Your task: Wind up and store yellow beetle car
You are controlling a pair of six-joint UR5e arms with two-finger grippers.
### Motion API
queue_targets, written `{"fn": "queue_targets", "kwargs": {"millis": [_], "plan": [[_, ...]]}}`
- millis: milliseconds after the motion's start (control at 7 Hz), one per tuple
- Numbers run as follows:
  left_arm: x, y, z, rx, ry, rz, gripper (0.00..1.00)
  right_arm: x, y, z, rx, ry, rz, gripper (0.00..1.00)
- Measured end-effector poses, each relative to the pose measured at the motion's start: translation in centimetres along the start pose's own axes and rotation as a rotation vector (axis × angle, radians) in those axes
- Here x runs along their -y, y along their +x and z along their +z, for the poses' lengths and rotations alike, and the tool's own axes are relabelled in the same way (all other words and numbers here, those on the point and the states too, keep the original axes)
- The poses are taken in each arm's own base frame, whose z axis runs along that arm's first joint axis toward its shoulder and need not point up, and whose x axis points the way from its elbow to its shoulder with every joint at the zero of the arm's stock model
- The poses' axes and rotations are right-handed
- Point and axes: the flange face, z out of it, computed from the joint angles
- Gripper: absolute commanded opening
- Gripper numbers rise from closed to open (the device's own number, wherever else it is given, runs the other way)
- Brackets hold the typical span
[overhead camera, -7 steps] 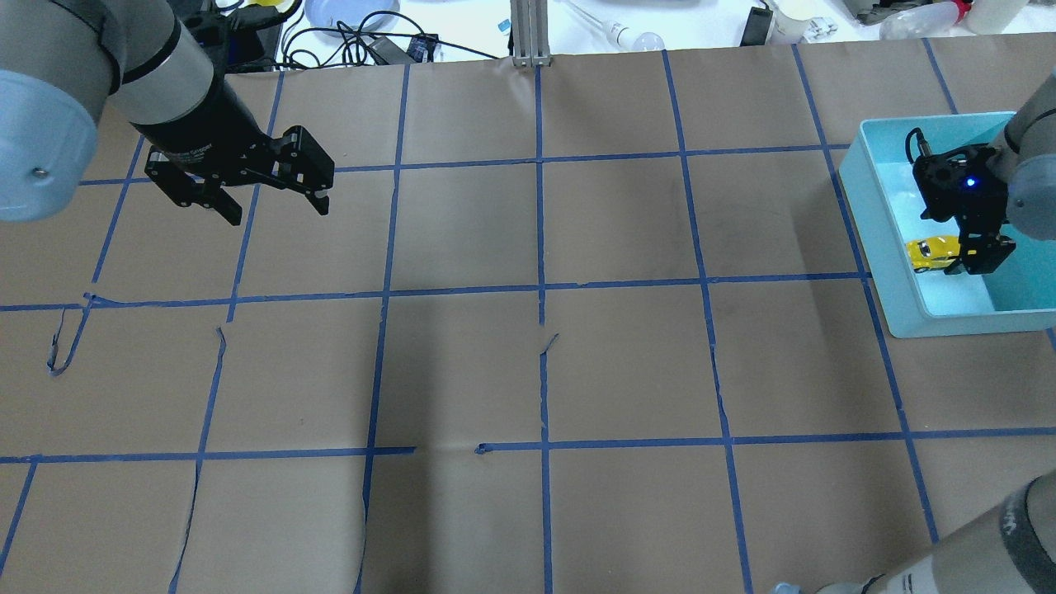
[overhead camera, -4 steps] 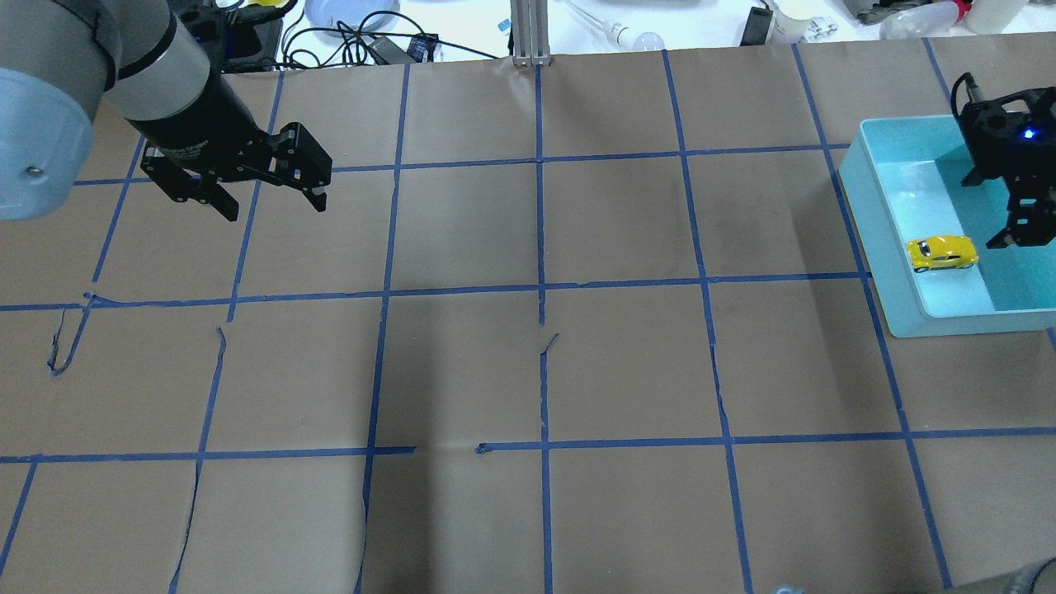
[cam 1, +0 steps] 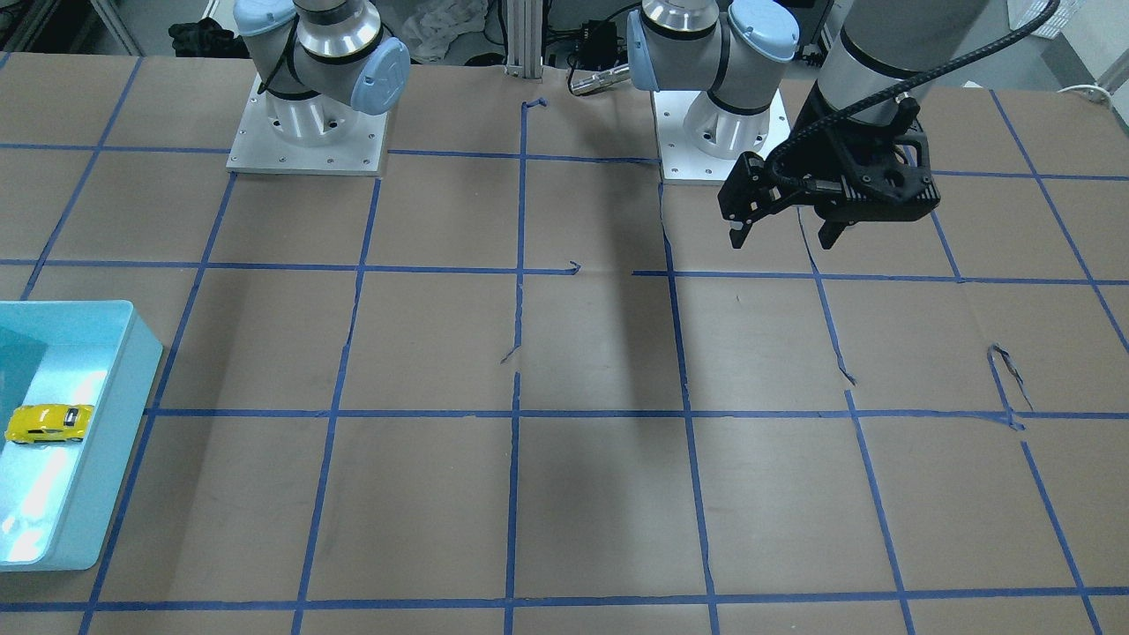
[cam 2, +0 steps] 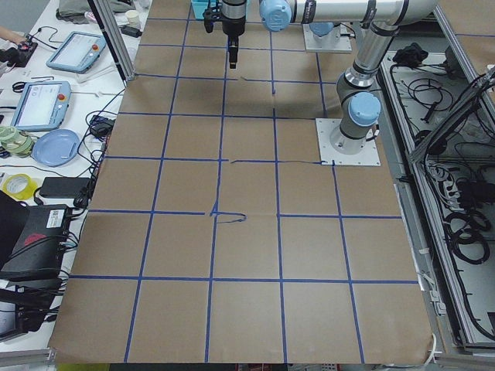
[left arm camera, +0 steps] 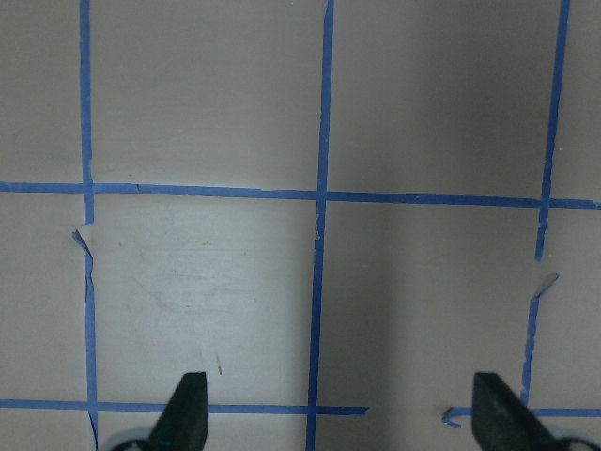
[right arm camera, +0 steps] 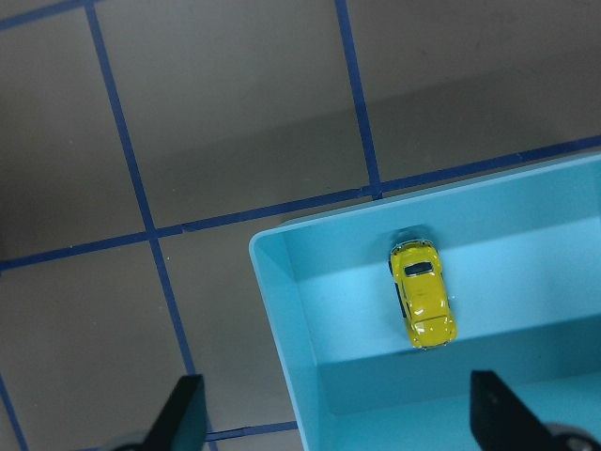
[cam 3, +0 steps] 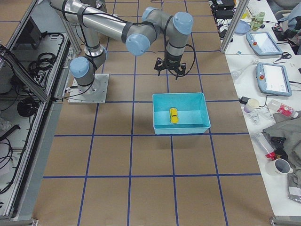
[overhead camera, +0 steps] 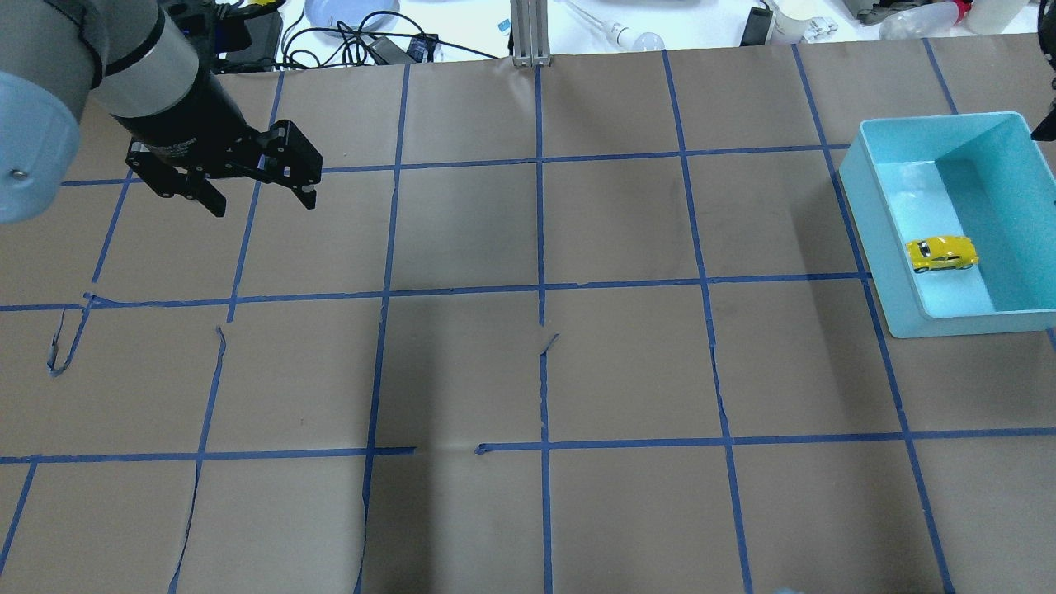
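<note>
The yellow beetle car point(overhead camera: 943, 253) lies on its wheels on the floor of a light-blue bin point(overhead camera: 874, 239) at the table's right end. It also shows in the front view point(cam 1: 48, 423), the right side view point(cam 3: 173, 115) and the right wrist view point(right arm camera: 423, 293). My right gripper point(right arm camera: 340, 413) is open and empty, high above the bin point(right arm camera: 282, 310) and apart from the car. It shows in the right side view point(cam 3: 171, 70). My left gripper point(overhead camera: 264, 206) is open and empty above bare paper at the far left point(cam 1: 782, 240) point(left arm camera: 340, 413).
Brown paper with a blue tape grid covers the table. The two arm bases point(cam 1: 309, 132) point(cam 1: 719, 132) stand at the robot's edge. A metal post point(overhead camera: 528, 33) stands at the far edge, with cables, tablets and bottles on the bench beyond.
My right gripper has lifted off the car in the bin and gone almost out of the overhead view at the right. The car stays put. My left gripper has drifted slightly left.
</note>
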Motion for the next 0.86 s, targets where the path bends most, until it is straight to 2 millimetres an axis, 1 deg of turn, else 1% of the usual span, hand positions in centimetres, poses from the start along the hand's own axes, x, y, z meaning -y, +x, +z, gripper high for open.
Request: {"fn": "queue_targets", "kwargs": {"millis": [143, 286, 429, 714, 857], "plan": [[0.0, -0.1, -0.1, 0.006, 0.001, 0.018, 1.0, 1.7, -0.6, -0.9, -0.006, -0.002, 0.077, 1.0], [-0.1, -0.2, -0.1, 0.017, 0.002, 0.03, 1.0, 3.8, -1.2, -1.9, -0.021, -0.004, 0.184, 1.0], [-0.1, -0.5, -0.2, 0.04, 0.001, 0.059, 1.0, 6.7, -1.9, -2.7, -0.038, -0.004, 0.288, 1.0], [-0.2, -0.9, -0.1, 0.07, -0.004, 0.113, 1.0, 13.7, -3.9, -3.9, -0.065, 0.012, 0.478, 1.0], [-0.2, -0.9, -0.2, 0.07, -0.004, 0.118, 1.0, 17.5, -5.3, -4.3, -0.071, 0.036, 0.586, 1.0]]}}
